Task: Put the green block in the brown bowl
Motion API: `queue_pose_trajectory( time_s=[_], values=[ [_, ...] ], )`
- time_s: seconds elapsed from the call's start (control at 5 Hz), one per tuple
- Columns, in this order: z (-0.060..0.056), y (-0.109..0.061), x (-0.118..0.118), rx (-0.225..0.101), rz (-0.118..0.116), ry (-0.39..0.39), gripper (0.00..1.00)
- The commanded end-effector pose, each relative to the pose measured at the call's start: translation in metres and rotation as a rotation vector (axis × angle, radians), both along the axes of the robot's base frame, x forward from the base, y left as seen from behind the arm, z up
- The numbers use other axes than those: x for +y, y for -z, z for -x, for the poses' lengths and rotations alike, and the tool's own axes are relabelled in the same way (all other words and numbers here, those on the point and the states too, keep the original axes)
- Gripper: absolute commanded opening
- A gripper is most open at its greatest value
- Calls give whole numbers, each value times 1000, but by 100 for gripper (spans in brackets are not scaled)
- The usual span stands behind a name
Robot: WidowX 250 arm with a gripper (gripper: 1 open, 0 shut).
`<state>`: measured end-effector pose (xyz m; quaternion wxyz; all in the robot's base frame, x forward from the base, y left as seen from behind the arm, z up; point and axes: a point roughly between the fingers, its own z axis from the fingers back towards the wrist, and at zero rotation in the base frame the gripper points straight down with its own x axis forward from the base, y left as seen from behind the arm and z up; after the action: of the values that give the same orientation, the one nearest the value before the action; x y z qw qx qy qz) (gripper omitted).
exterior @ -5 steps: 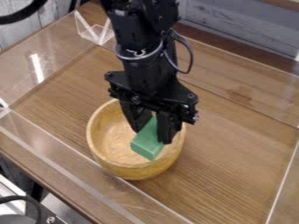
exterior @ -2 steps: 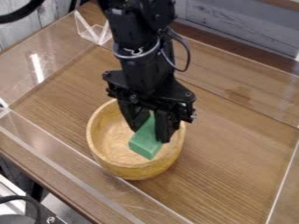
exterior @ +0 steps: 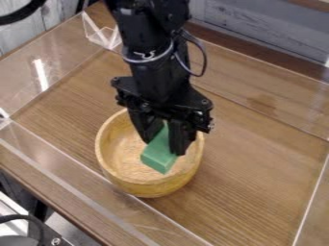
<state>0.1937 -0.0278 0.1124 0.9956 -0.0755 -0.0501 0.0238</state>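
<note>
The brown bowl (exterior: 119, 165), round, of light wood, sits on the table in the lower middle of the camera view. My black gripper (exterior: 164, 142) points straight down into it, over the bowl's right half. Its fingers are shut on the green block (exterior: 158, 157), a bright green bar that stands steeply tilted inside the bowl. The block's lower end is down near the bowl's floor; I cannot tell whether it touches. Its upper part is hidden between the fingers.
The wooden table (exterior: 257, 106) is ringed by a clear acrylic wall (exterior: 52, 72), with a low edge along the front left. A clear plastic stand (exterior: 103, 36) is at the back behind the arm. Cables hang along the arm.
</note>
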Motion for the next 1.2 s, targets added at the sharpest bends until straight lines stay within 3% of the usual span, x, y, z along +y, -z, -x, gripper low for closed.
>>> queue_pose_trajectory(
  time_s=[0.0,1.0],
  values=[
    [-5,-5,1,-25,5,-10,0],
    [-7,-1,4,-30,18,-24,0]
  ],
)
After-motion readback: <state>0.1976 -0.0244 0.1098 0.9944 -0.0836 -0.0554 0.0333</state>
